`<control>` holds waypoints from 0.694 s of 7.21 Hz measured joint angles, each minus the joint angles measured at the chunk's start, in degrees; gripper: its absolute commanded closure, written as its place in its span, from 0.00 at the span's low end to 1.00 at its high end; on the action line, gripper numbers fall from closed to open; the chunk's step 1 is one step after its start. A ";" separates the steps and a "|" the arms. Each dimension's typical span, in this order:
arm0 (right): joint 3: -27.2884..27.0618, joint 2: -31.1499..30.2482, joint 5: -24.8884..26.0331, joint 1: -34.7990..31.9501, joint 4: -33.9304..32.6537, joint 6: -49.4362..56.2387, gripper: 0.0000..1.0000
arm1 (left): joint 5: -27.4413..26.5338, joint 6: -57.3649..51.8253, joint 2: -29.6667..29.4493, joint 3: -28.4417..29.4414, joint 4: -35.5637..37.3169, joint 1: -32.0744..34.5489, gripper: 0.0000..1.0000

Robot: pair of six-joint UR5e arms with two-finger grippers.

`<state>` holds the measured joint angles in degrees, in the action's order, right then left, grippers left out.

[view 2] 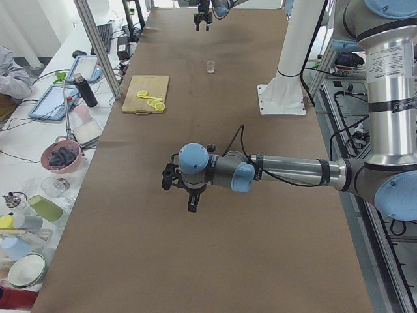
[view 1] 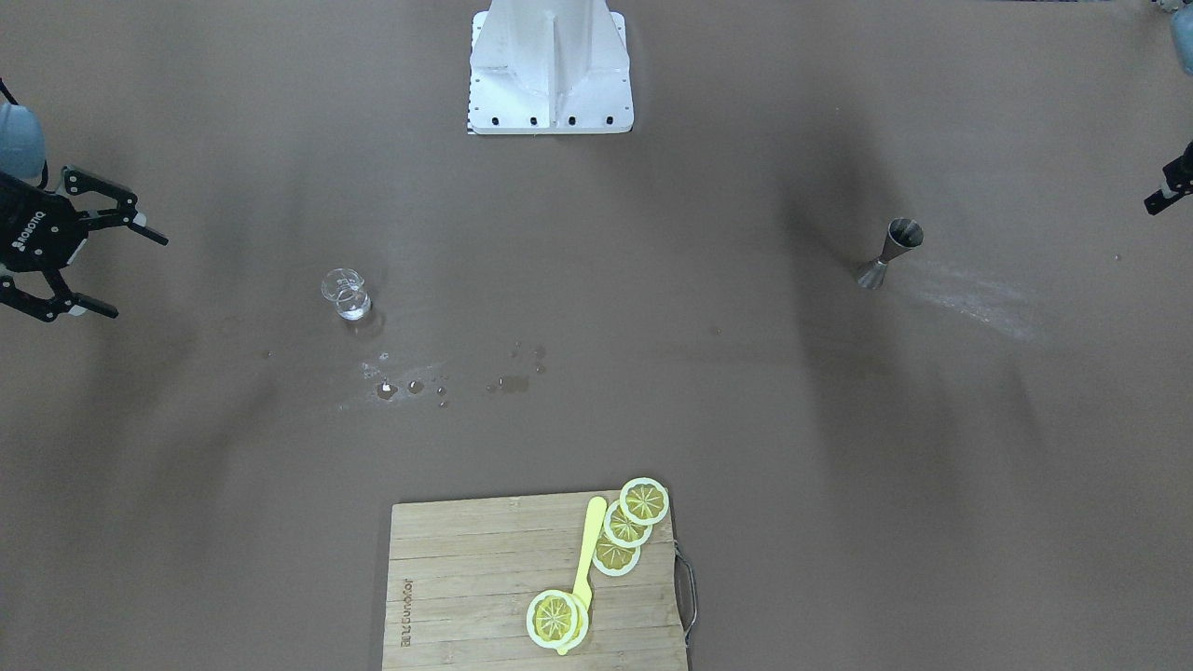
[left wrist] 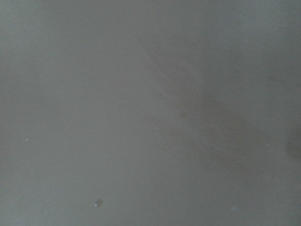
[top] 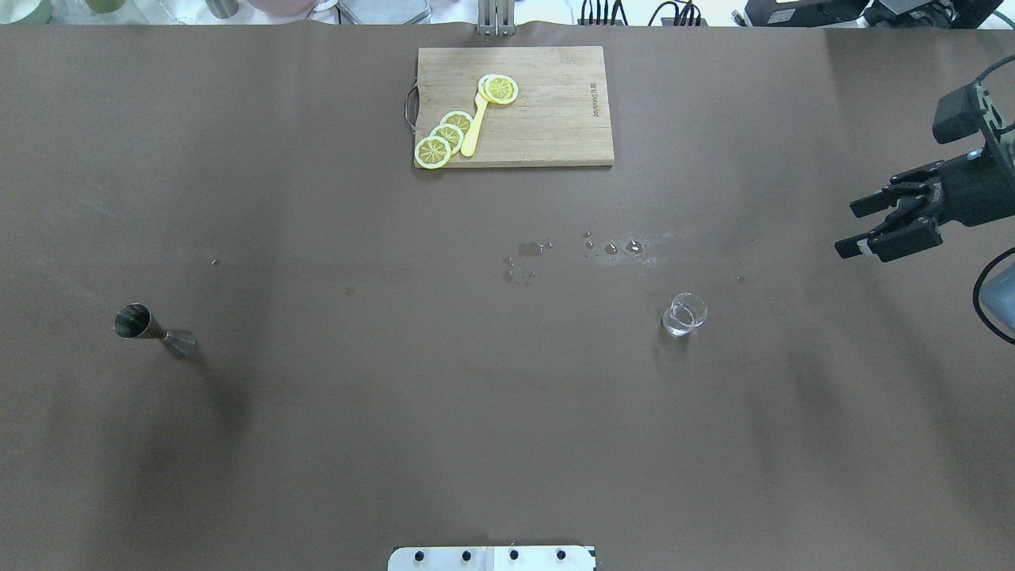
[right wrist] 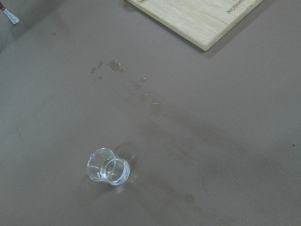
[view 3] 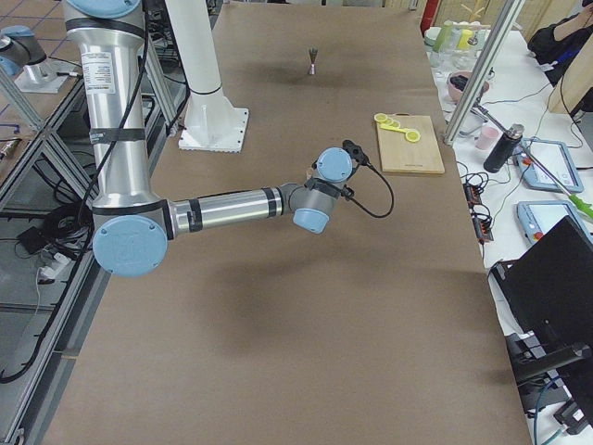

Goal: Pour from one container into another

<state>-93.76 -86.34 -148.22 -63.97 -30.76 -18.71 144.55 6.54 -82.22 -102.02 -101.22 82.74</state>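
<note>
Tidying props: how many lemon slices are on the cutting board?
5 lemon slices: three overlapping beside the cutting board handle; two apart at the other end of the yellow utensil, one partly covering the other.

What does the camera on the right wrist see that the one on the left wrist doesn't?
Only the right wrist view shows the small clear glass beaker standing upright, a trail of wet spots beyond it, and a corner of the wooden cutting board. Only the left wrist view shows a tiny pale speck, and nothing else of its own. Both show the brown table cover.
</note>
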 measured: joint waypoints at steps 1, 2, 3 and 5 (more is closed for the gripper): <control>0.68 0.01 0.61 1.24 2.29 0.05 0.01 | 1.04 0.01 -1.90 -0.21 -3.28 -2.93 0.02; 1.36 0.14 2.39 2.58 4.19 0.07 0.03 | 0.19 0.13 -3.11 -0.41 -8.76 -6.18 0.02; 1.73 0.28 5.13 3.82 5.00 0.04 0.04 | -2.50 0.97 -3.53 -0.87 -15.63 -9.48 0.02; 2.97 0.64 7.74 5.42 4.85 -0.41 0.01 | -7.11 11.66 -2.91 -2.51 -30.78 -16.43 0.02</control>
<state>-90.79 -85.70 -140.47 -58.55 -25.91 -19.12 137.44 18.20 -85.14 -104.54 -132.00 66.31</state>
